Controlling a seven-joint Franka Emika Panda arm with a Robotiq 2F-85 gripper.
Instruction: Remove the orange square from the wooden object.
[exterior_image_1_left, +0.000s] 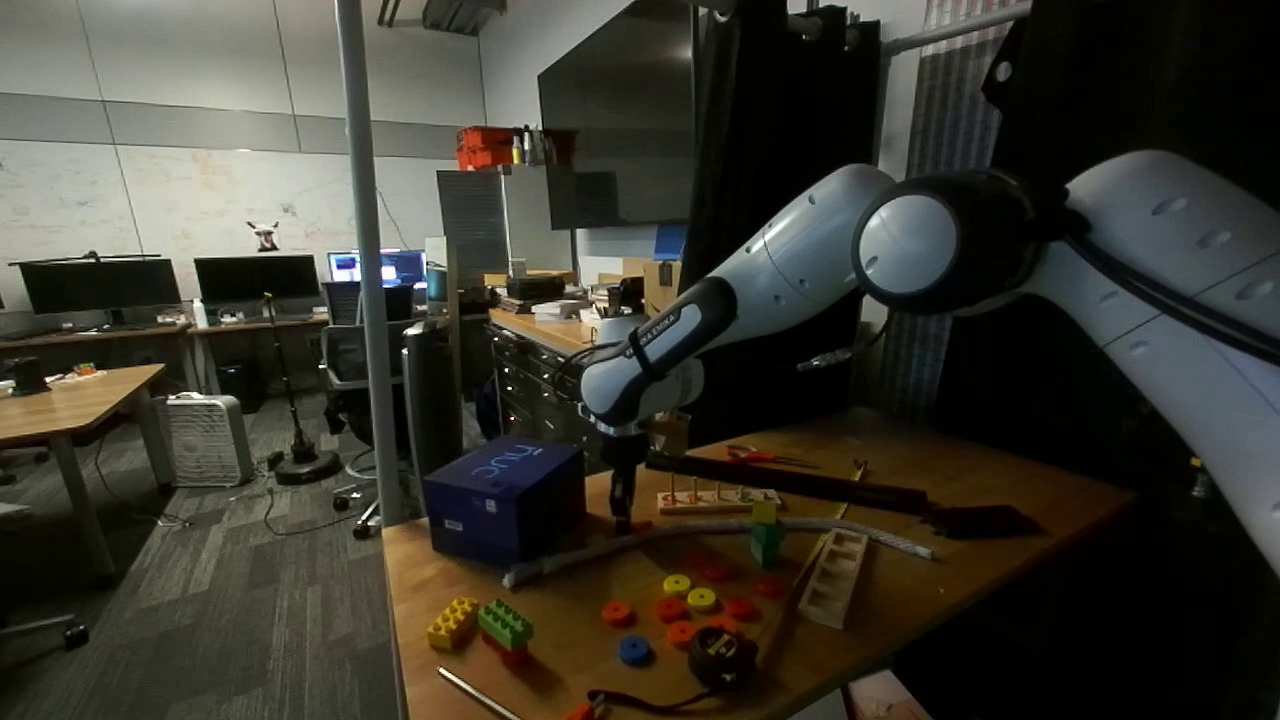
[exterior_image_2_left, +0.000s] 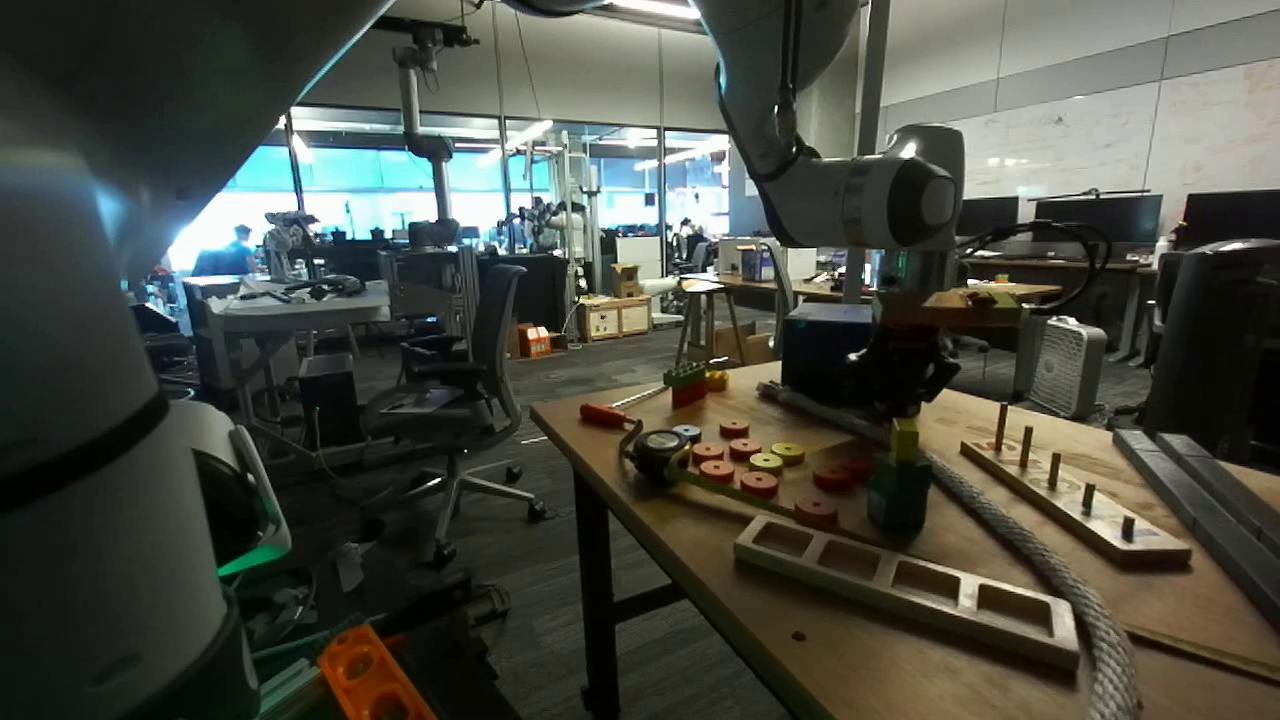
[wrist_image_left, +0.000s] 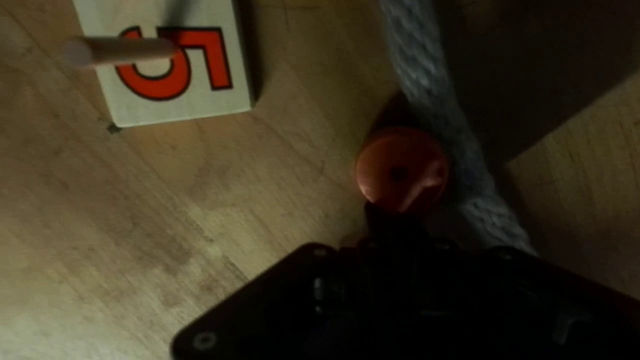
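The wooden object is a long, flat light-wood board with upright pegs and printed numbers; it also shows in an exterior view. Its end with a red 5 shows in the wrist view. Its pegs look bare. No orange square shows on it. A round orange disc with a centre hole lies flat on the table against a grey rope; it also shows in an exterior view. My gripper points down, fingers together, tips at the disc's near edge. It also shows in both exterior views. Contact is too dark to tell.
The grey rope curves across the table. A blue box stands beside the gripper. A green block stack with yellow top, a pale wooden rack, several coloured discs, a tape measure and dark bars lie around.
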